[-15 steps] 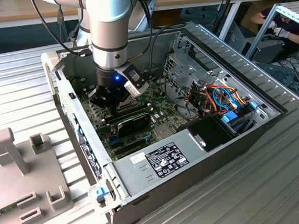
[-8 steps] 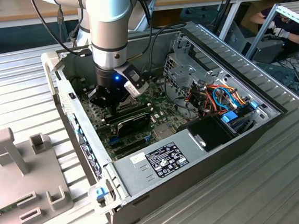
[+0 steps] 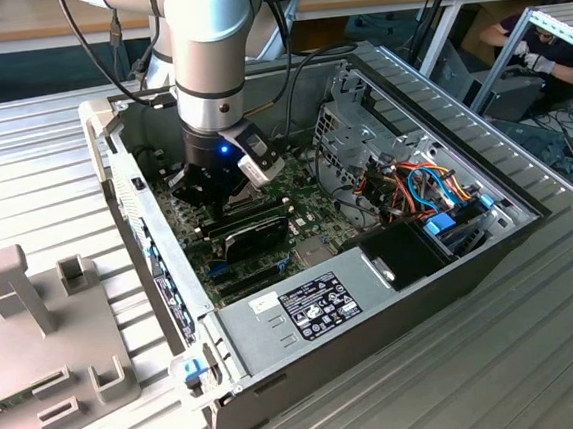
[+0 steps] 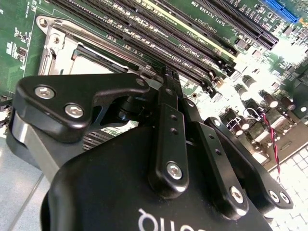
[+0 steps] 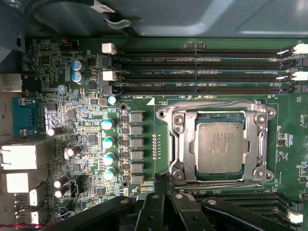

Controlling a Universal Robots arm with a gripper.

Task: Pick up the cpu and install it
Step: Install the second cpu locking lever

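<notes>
The cpu, a small square chip with a dull silvery top, lies flat in its socket on the green motherboard. The shiny metal socket frame lies around it. My gripper hangs just beside the frame's corner, its black fingers pressed together with nothing between them. In the second wrist view the gripper ends over the memory slots next to the frame. In the exterior view the gripper is lowered inside the open computer case, above the board.
Long memory slots run along one side of the socket, and capacitors and rear ports along another. In the case are a dark card, a power supply and a cabled drive cage. A grey fixture stands at the exterior view's left.
</notes>
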